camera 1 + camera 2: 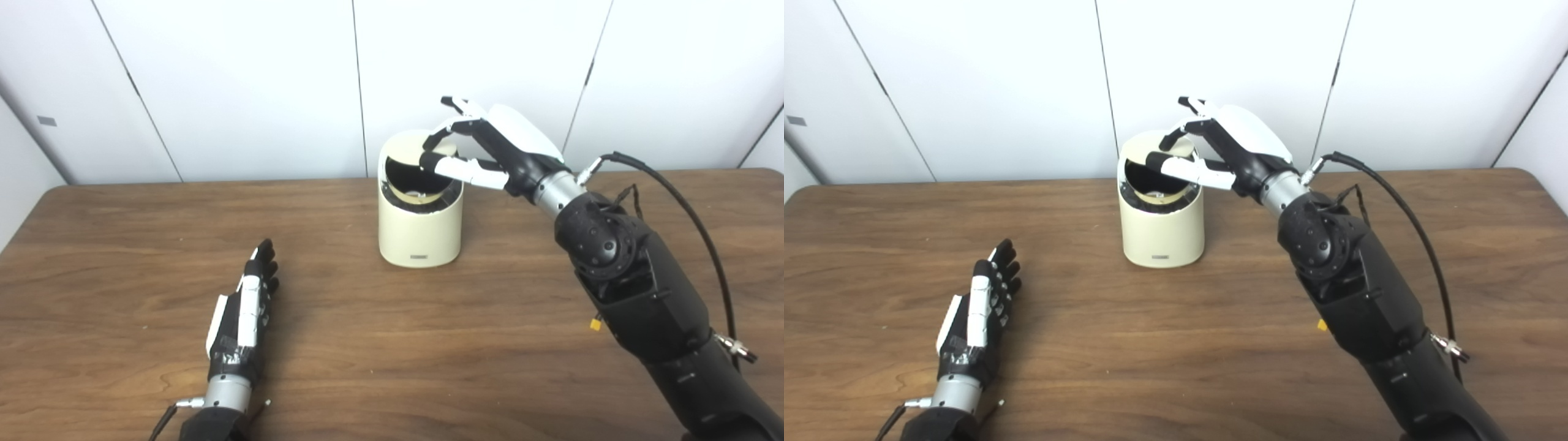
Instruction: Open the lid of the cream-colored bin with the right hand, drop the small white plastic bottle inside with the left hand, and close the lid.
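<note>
While your right hand (490, 147) reaches over the cream-colored bin (419, 229), its fingers (442, 130) curl onto the swing lid (404, 150) and its thumb (456, 168) lies across the opening, so the lid stands tilted and the dark inside shows. You hold nothing in that hand; the fingers are spread apart and only press on the lid. The bin stands on the wooden table (429, 343) near its far edge, close to the white panelled wall (245, 79).

Your left hand (980, 306) is held edge-on over the table, well in front of the bin and to its left, fingers straight, side by side and empty.

You see no small white plastic bottle in either view; whether it lies inside the bin cannot be told. The right eye view shows the far right corner of the table, which the left eye view cuts off. A black cable (1402, 214) loops off the right forearm beside the bin.
</note>
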`<state>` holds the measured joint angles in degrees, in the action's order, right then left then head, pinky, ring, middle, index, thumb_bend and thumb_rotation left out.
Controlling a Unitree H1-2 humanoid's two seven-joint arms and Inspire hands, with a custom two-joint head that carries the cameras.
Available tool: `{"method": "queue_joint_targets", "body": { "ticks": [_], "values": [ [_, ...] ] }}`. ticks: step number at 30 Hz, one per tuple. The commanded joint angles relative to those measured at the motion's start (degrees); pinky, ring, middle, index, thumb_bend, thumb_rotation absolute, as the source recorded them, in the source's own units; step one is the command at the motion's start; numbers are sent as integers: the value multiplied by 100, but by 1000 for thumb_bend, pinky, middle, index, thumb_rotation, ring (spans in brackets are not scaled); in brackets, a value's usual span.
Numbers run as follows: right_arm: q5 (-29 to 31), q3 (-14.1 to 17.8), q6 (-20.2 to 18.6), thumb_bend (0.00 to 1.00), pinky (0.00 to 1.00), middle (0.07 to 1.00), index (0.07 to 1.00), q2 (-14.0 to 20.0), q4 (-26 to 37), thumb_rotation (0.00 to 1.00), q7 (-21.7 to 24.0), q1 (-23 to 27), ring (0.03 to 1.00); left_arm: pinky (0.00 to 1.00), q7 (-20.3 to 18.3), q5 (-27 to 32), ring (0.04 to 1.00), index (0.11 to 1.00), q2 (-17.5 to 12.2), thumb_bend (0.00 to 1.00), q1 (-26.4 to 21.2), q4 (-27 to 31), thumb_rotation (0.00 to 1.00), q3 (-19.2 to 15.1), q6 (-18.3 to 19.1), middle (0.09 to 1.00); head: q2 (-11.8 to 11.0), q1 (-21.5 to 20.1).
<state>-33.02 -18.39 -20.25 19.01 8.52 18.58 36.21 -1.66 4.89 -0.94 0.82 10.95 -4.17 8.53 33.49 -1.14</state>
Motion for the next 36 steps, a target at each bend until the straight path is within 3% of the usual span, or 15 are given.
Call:
{"method": "queue_joint_targets", "body": {
  "ticks": [1, 14, 36],
  "values": [
    [-56, 56, 52, 597, 961, 975, 677, 36, 250, 1000, 20, 110, 1000, 1000, 32, -44, 1000, 1000, 1, 614, -127, 181, 1000, 41, -75, 1000, 2, -7],
    [16, 56, 182, 617, 972, 976, 686, -14, 170, 1000, 47, -82, 1000, 1000, 71, -68, 1000, 1000, -7, 598, -111, 271, 1000, 66, -37, 1000, 61, 18],
    [-41, -132, 135, 520, 1000, 995, 715, -13, 190, 990, 305, -268, 1000, 1000, 115, -82, 1000, 1000, -35, 623, -112, 270, 1000, 118, -12, 1000, 86, 44]
  ]
}}
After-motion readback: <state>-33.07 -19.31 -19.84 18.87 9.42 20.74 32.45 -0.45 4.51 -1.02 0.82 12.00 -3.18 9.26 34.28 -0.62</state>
